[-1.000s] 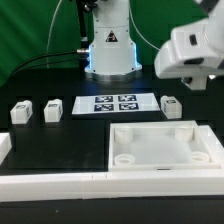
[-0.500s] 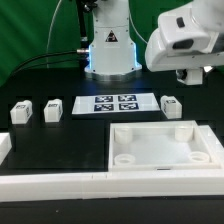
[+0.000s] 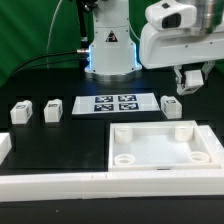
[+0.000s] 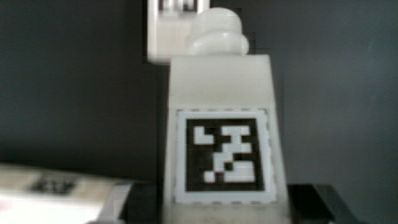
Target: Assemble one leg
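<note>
My gripper (image 3: 190, 80) hangs at the exterior view's right, above the table, shut on a white leg (image 4: 221, 120). In the wrist view that leg fills the picture, with its black-and-white marker facing the camera and its rounded end pointing away; a dark finger (image 4: 317, 205) presses on each side. Another leg (image 3: 170, 106) stands on the table just below and left of the gripper. Two more legs (image 3: 20, 113) (image 3: 52, 110) stand at the exterior view's left. The held leg is clearly visible in the exterior view.
The large white tray-like piece with corner sockets (image 3: 165, 130) lies at the front right. The marker board (image 3: 113, 103) lies in the middle, in front of the robot base (image 3: 110, 55). A long white rail (image 3: 50, 185) runs along the front.
The gripper has turned, carrying the leg. The legs on the table and the tray have not moved.
</note>
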Tool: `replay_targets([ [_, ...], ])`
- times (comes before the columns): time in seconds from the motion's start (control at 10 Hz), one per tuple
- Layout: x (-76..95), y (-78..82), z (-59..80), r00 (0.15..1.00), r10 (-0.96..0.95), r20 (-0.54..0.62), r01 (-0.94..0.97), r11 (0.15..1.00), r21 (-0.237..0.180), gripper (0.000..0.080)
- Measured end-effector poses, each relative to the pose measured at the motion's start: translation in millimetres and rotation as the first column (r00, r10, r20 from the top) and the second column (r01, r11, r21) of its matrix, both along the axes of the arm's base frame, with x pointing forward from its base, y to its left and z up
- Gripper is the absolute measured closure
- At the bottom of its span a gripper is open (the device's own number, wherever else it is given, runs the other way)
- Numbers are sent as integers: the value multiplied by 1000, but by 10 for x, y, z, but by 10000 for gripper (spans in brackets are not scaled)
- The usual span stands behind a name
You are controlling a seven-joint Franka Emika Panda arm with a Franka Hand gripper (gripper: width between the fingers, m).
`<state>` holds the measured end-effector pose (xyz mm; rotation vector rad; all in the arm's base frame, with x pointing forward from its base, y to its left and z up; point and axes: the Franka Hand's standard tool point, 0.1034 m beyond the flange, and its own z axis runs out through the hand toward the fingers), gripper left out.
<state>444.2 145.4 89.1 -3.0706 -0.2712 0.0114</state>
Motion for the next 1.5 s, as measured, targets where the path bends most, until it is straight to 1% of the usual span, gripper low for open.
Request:
replay_targets([
  [0.1, 30, 10, -1, 997, -2, 78, 0, 1000, 19, 506],
  [0.2, 30, 36, 1, 979, -7, 204, -4, 999, 51, 506],
  [0.3, -54, 22, -33, 971, -7, 238, -7, 998, 59, 506],
  [0.5, -39, 19, -26, 972, -4, 237, -10, 998, 57, 506],
  [0.6, 30, -31, 33, 974, 37, 224, -47, 998, 40, 506],
  [0.7, 195, -72, 110, 968, 50, 247, -61, 997, 39, 506],
  [0.9, 354, -156, 93, 964, 56, 260, -68, 997, 37, 506],
  [1.0, 459, -201, 132, 961, 53, 272, -66, 997, 37, 506],
  [1.1, 579, -197, 213, 954, 63, 294, -77, 996, 36, 506],
  [1.2, 638, -187, 255, 944, 81, 321, -97, 995, 33, 506],
  [1.3, 606, -190, 228, 946, 82, 314, -97, 995, 33, 506],
  [1.4, 617, -190, 234, 942, 82, 324, -98, 995, 33, 506],
  [1.5, 678, -197, 278, 902, 74, 426, -101, 994, 41, 506],
])
